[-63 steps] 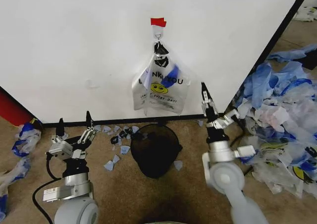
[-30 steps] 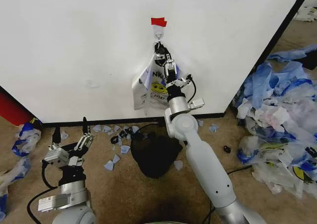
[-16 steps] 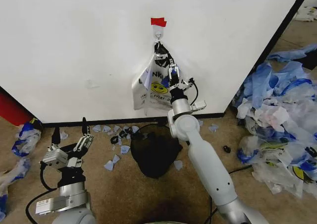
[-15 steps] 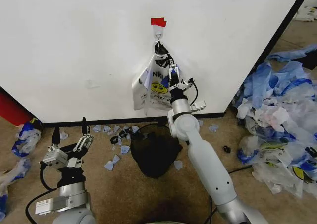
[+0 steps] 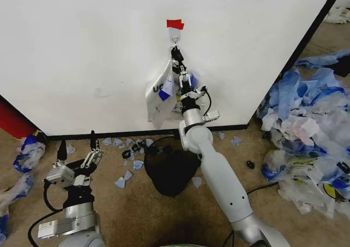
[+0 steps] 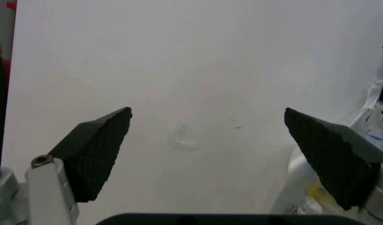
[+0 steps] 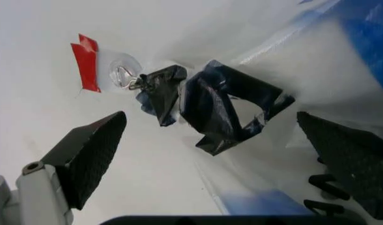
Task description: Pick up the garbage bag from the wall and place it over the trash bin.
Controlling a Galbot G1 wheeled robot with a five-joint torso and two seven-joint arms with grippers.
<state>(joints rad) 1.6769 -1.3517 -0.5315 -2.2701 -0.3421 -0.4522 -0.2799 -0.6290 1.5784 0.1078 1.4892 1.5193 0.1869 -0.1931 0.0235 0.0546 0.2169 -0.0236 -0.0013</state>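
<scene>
**Spread jaws at the hung bag**

Right gripper raised against the garbage bag, jaws spread wide either side of its twisted dark-blue handles. Thin, crinkled clear plastic, hung from a small hook under red tape on the smooth white wall. Below, round black wire-mesh trash bin. Left gripper raised too, back from the wall, jaws released.

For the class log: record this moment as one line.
right gripper: open at bag handles | bag: on hook | left gripper: open, raised
</scene>
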